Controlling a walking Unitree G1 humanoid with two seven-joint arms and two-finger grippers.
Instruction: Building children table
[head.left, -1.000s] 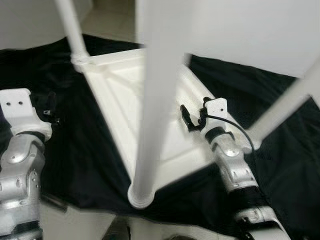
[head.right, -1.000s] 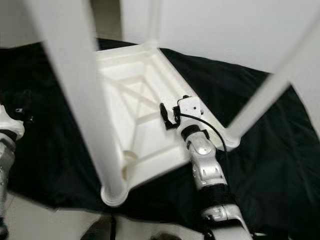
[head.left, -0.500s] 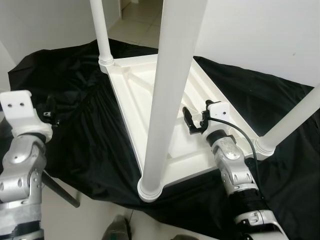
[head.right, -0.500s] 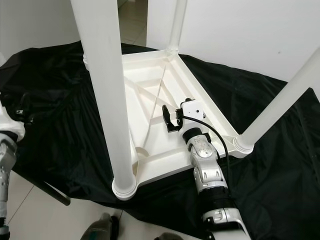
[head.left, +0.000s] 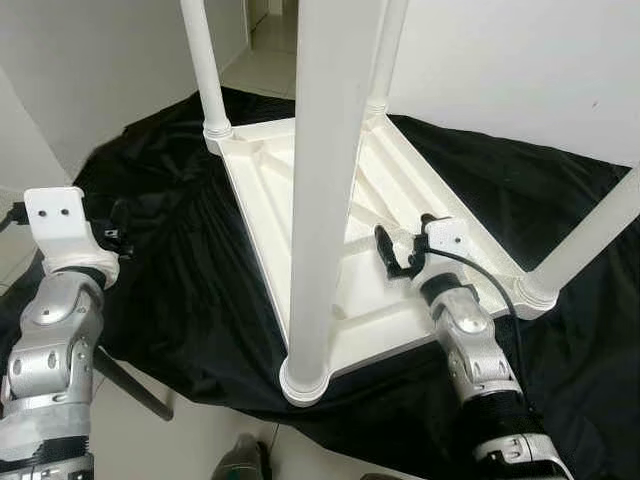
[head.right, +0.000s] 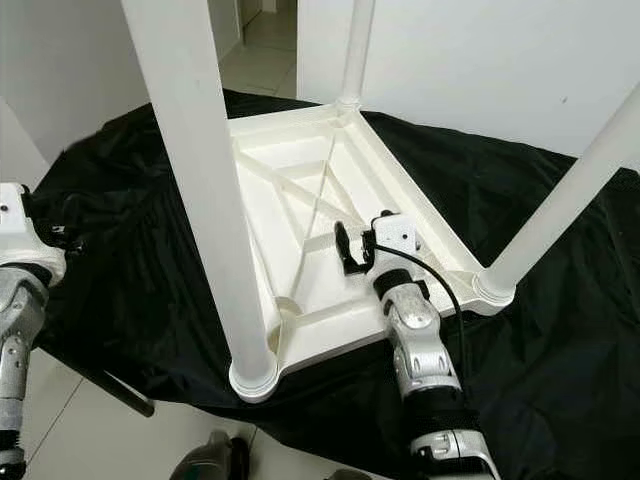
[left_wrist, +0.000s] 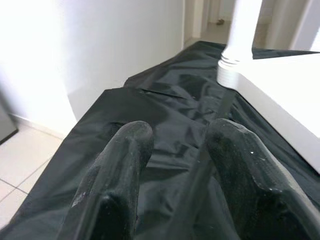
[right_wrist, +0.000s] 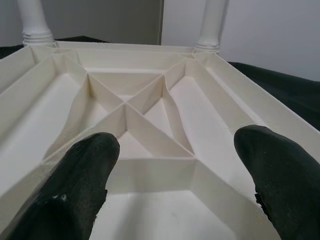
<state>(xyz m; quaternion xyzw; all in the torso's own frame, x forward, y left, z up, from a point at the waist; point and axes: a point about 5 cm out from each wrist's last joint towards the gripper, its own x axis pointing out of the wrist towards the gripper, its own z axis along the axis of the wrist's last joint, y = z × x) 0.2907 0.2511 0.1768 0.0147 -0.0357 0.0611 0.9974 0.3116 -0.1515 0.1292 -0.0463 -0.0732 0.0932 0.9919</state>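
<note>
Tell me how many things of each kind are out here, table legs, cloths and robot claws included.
White table legs: 4 (nearest)
Upturned white tabletop: 1
Black cloth: 1
Robot claws: 2, left claw and right claw
Total: 8

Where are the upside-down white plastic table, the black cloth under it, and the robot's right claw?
Upside-down white plastic table (head.right: 300, 190), right eye view, ribbed underside.
Black cloth (head.left: 190, 290), left eye view, wrinkled part.
Right gripper (head.right: 352, 250), right eye view, between fingertips.

Even, bright indoor light fills both eye views, which are sharp, with soft shadows inside the white table. The black cloth shows faint sheen on its folds. In the left wrist view the wall at upper left is blown out with glare, and the near fingers are blurred.
</note>
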